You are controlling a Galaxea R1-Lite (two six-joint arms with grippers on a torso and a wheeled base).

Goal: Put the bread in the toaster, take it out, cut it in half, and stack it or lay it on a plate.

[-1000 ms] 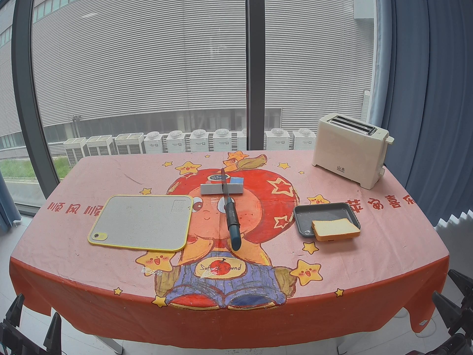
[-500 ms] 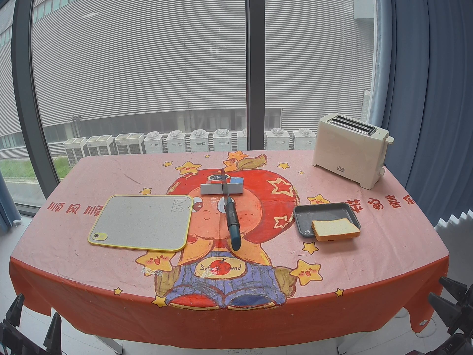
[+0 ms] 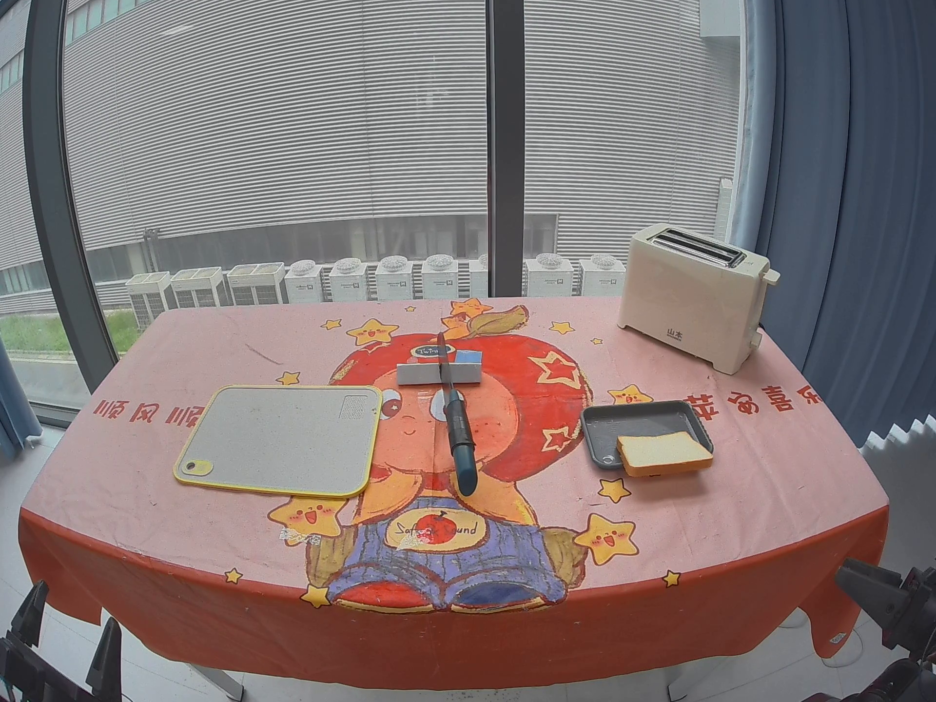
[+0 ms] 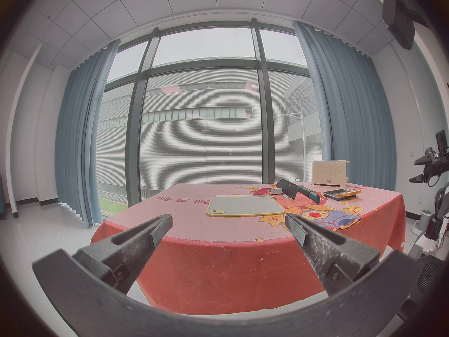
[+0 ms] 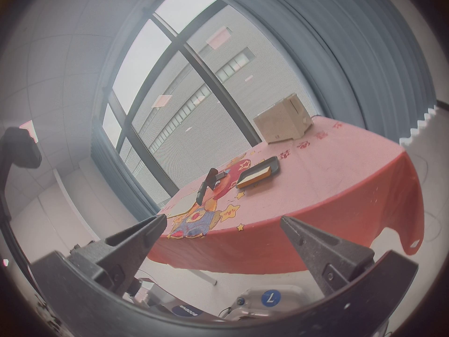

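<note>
The bread (image 3: 664, 452) lies flat on the near edge of a dark plate (image 3: 624, 419) at 4 o'clock on the table (image 3: 780, 480), with the toaster (image 3: 694, 294) at 2 o'clock behind it. The left fingers (image 4: 149, 232) and right fingers (image 5: 135, 239) are both spread wide and empty, below the table's near edge at 7 and 5 o'clock, well apart from the bread. A knife (image 3: 456, 426) lies mid-table, a board (image 3: 281, 438) at 9 o'clock.

Bare tablecloth (image 3: 741, 509) in front of the bread (image 3: 665, 451); tray (image 3: 624, 419) and toaster (image 3: 694, 296) behind, knife (image 3: 455, 421) well left.
</note>
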